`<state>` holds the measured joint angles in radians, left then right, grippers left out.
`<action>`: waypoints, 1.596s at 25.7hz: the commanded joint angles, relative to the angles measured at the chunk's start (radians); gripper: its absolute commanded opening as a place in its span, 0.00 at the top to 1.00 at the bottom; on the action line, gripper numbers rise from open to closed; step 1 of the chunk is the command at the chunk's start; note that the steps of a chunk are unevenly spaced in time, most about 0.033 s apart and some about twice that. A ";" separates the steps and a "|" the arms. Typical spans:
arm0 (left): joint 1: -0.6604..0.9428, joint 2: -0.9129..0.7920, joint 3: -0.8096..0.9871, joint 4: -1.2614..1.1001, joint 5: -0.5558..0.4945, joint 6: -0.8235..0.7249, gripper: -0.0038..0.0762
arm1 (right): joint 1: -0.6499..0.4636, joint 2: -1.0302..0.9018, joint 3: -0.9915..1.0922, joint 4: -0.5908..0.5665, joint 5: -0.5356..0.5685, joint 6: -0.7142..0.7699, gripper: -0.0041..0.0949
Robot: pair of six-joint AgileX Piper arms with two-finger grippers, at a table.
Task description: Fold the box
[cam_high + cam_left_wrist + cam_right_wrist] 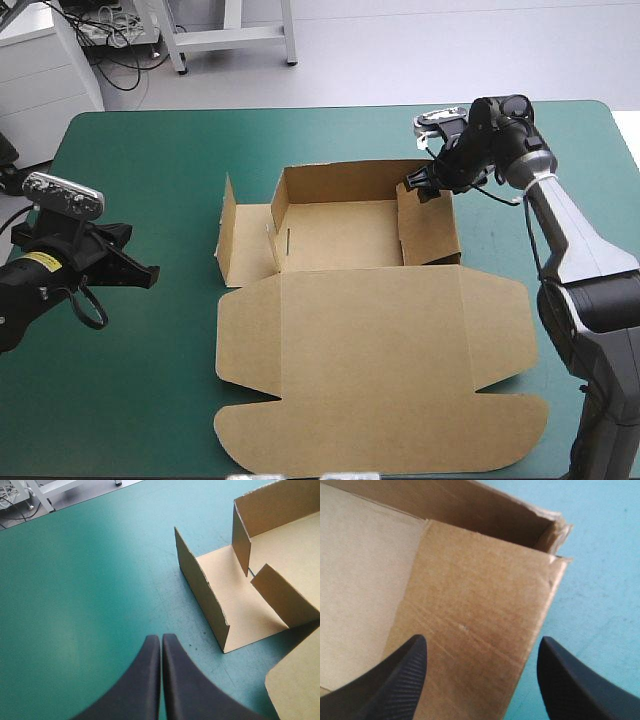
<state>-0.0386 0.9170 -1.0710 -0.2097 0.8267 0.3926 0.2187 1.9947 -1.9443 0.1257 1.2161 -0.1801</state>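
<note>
The brown box (340,235) lies mid-table as a part-raised tray with its back wall up. Its wide lid (370,365) lies flat toward the front edge. The left side panel (225,600) lies unfolded on the cover, its outer flap (226,228) standing upright. My right gripper (420,186) is at the tray's far right corner, open. In the right wrist view its fingers (410,665) straddle the inward-leaning right wall (475,605). My left gripper (148,272) is shut and holds nothing. It hovers over the cover, left of the box (280,555), with its tip (161,641) short of the upright flap.
Bare teal-green cover (150,160) stretches between my left gripper and the box. The table's right edge (625,150) runs close beside my right arm. The lid's rounded front flaps (380,445) reach almost to the table's near edge.
</note>
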 commanded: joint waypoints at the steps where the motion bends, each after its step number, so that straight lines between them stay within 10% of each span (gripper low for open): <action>1: 0.002 -0.013 -0.027 -0.011 -0.051 -0.008 0.96 | -0.001 -0.106 -0.077 0.000 0.032 0.017 0.33; 18: 0.002 -0.013 -0.027 0.210 -0.009 -0.193 0.99 | -0.001 -0.317 -0.012 -0.012 0.032 0.090 0.32; 41: 0.002 -0.013 -0.027 0.244 -0.008 -0.232 0.99 | -0.001 -0.070 0.115 -0.021 -0.011 0.115 0.44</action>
<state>-0.0386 0.9170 -1.0710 0.0331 0.8734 0.1725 0.2187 1.9794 -1.8064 0.1041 1.2281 -0.0633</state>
